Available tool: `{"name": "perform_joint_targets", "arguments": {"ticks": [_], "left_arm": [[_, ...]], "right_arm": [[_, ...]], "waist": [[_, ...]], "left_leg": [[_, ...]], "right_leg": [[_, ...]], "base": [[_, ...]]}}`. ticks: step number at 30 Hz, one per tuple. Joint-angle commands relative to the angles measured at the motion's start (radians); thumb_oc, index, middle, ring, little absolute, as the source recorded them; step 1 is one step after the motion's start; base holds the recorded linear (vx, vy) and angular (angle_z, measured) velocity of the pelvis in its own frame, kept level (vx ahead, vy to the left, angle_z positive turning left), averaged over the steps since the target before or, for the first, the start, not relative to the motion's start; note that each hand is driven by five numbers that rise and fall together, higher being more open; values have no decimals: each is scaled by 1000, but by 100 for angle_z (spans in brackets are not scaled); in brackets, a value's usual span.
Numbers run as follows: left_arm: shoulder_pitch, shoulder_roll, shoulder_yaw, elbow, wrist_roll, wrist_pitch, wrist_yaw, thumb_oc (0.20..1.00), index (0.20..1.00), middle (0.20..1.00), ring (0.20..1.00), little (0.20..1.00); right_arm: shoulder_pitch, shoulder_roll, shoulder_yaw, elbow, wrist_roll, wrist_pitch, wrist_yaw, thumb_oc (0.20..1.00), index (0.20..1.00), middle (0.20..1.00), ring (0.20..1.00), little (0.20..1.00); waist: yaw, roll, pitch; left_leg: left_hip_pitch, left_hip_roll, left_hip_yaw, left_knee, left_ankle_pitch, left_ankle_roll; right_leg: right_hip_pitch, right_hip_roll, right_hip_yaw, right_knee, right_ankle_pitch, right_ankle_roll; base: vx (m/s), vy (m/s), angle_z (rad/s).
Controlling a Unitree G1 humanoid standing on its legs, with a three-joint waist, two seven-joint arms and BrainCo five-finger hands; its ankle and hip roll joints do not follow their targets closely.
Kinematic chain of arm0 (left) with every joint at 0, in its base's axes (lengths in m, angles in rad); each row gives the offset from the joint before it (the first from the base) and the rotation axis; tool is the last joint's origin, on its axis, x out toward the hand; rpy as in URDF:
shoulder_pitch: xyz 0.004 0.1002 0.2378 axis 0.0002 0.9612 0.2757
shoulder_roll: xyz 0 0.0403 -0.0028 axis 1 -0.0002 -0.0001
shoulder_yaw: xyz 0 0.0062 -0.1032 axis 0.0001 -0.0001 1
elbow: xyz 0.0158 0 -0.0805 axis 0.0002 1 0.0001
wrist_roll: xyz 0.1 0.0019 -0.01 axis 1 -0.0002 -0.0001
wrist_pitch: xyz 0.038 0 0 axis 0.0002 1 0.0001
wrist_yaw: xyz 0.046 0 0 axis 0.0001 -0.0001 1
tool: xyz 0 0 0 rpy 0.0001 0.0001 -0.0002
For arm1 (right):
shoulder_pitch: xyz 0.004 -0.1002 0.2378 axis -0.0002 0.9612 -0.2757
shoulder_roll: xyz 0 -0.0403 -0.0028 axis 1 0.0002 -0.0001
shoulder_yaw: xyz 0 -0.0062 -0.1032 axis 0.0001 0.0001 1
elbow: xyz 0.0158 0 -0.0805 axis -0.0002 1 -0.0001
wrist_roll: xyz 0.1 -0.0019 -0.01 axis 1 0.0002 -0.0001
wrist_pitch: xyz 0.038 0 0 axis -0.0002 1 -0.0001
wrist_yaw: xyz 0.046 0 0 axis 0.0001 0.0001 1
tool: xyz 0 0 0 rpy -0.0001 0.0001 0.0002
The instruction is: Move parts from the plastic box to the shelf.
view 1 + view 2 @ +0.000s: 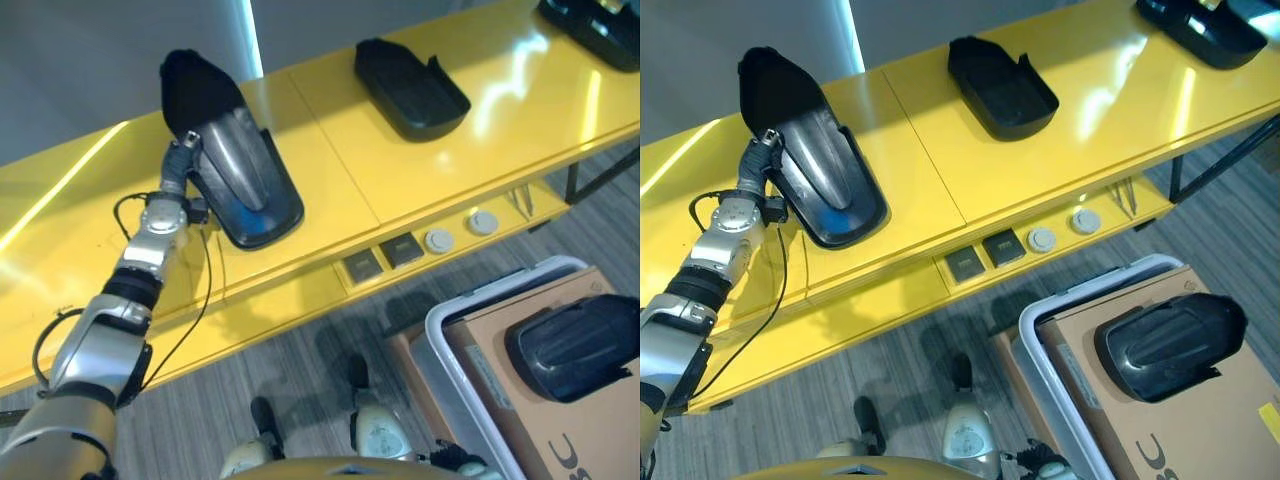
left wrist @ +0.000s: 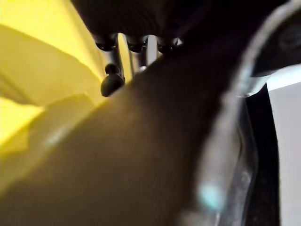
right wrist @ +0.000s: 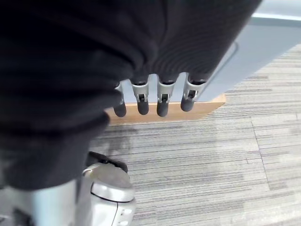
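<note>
From the left eye view we see the left hand [image 1: 186,152] up on the yellow shelf [image 1: 400,170], gripping the edge of a black moulded part [image 1: 235,160] with a glossy silver-grey inside, which it holds tipped up over the shelf top. Its fingers are tucked behind the part, closed on its edge. Further along sits a second black part [image 1: 410,88], and a third [image 1: 592,25] lies at the far end. Down on the floor, the plastic box [image 1: 455,370] holds a cardboard sheet [image 1: 520,420] with one more black part [image 1: 575,345] resting on it.

In the right eye view we get the same layout.

In the left wrist view, the dark part [image 2: 155,141] looms right up close, with dark fingertips [image 2: 111,81] just beside it, gripping its edge.

In the right wrist view, the right hand [image 3: 150,101] hangs over grey carpet [image 3: 207,160], fingers relaxed, holding nothing.
</note>
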State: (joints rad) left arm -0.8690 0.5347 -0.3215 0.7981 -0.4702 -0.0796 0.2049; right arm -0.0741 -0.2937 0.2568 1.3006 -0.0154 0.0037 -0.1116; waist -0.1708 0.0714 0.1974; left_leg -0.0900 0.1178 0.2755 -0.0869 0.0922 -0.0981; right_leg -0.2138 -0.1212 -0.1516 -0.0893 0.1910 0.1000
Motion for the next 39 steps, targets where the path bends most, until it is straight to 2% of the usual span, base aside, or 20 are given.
{"name": "perform_joint_targets", "arguments": {"ticks": [1,8,19,20,21,22,33,35,39], "left_arm": [[-98,126,-17,40,47,-24,0,200,200,200,200,200],[-99,148,-53,127,112,0,-33,200,200,200,200,200],[-172,155,-116,211,205,14,-53,216,216,216,216,216],[-179,155,-122,219,205,14,-53,567,567,567,567,567],[-190,142,-122,238,199,16,-55,871,871,871,871,871],[-196,137,-125,239,199,17,-54,1000,1000,1000,1000,1000],[-247,40,-105,350,206,48,-27,1000,1000,1000,1000,1000],[-272,-2,-84,403,161,61,-17,1000,1000,1000,1000,1000],[-283,-16,-74,380,131,46,-6,1000,1000,1000,1000,1000]], "right_arm": [[-40,15,19,1,24,-3,0,1000,1000,1000,1000,1000],[-62,21,39,3,52,-10,10,1000,1000,1000,1000,1000],[-75,36,49,-7,95,-23,16,1000,1000,1000,1000,1000],[-76,38,52,-6,96,-22,17,1000,1000,1000,1000,1000],[-81,39,55,-1,102,-22,22,1000,1000,1000,1000,1000],[-82,41,55,0,108,-23,23,1000,1000,1000,1000,1000],[-104,50,75,25,151,-13,54,1000,1000,1000,1000,1000],[-123,55,95,26,150,-6,56,1000,1000,1000,1000,1000],[-133,54,105,29,137,-1,59,1000,1000,1000,1000,1000]], "waist": [[15,-33,32],[23,-29,75],[14,-25,97],[14,-25,97],[12,-26,99],[12,-27,99],[15,-26,90],[20,-21,76],[28,-13,59]], "left_leg": [[-5,50,-25,0,28,-40],[-28,50,-23,0,39,-44],[-48,51,-18,0,43,-47],[-48,51,-17,0,43,-47],[-46,52,-15,0,42,-47],[-44,53,-14,0,41,-48],[-26,64,-8,0,43,-53],[-6,71,-5,0,42,-56],[18,74,-7,0,35,-57]], "right_leg": [[47,-53,1,2,-34,96],[20,-60,8,2,-23,98],[-1,-63,12,2,-17,99],[-2,-62,13,2,-17,99],[-2,-61,16,2,-17,99],[-1,-61,16,2,-17,99],[16,-55,7,2,-30,93],[40,-49,3,2,-41,89],[69,-47,-5,2,-52,86]], "base": [[0,0,0],[4,-2,-1],[0,0,0],[0,0,0],[0,0,0],[0,0,0],[2,-2,-1],[44,-23,-2],[29,-9,-1]]}}
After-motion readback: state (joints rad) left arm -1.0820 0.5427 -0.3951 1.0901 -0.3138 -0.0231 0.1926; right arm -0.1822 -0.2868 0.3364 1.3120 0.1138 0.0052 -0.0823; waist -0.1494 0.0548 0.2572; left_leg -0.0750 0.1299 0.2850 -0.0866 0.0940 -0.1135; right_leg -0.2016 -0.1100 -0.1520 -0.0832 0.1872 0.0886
